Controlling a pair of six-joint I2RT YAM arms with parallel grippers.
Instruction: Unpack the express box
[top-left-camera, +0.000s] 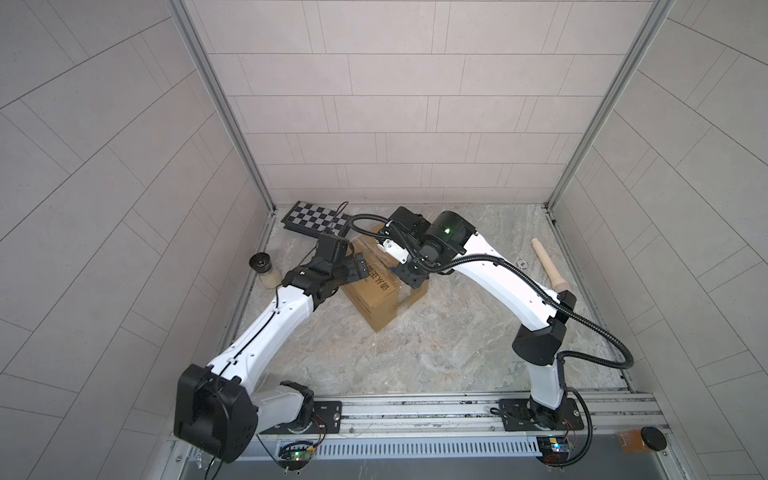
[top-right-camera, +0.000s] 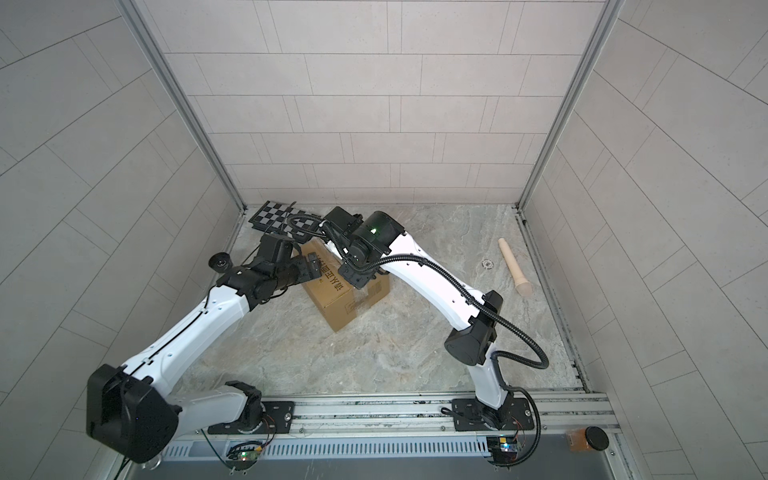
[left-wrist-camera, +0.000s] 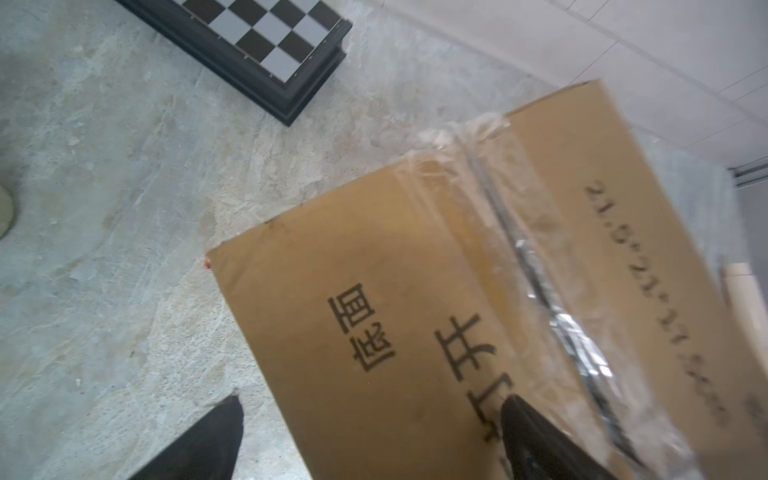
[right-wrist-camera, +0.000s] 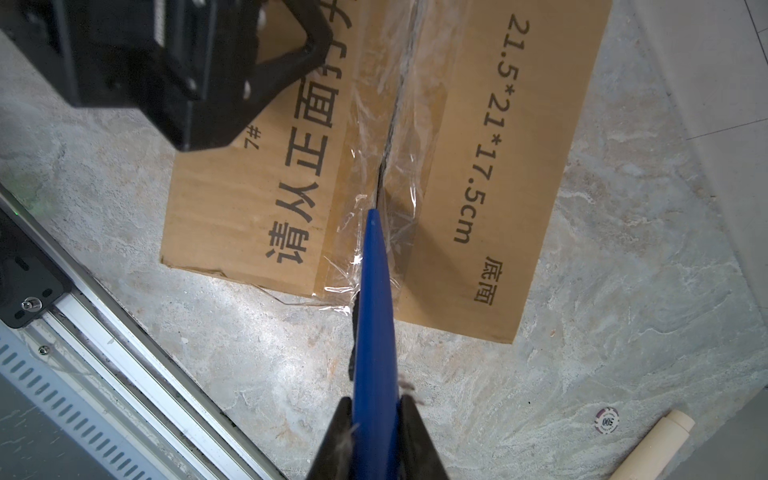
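Left gripper (left-wrist-camera: 373, 400) agape at express box (top-left-camera: 374, 299); right gripper (right-wrist-camera: 376, 401) clamps blue tool (right-wrist-camera: 376, 291); checkerboard (top-left-camera: 316, 218) behind.

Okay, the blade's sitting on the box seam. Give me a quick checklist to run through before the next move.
1. Right tool shut on the blue blade: ok.
2. Blade tip on the taped seam of the express box: ok.
3. Left tool bracing the box: cannot tell; it is open, straddling the box's top edge.
4. Seam slit end to end: cannot tell; a dark gap shows beyond the tip, and the blade hides the rest.
5. Flaps lifted: not ok, both lie flat.
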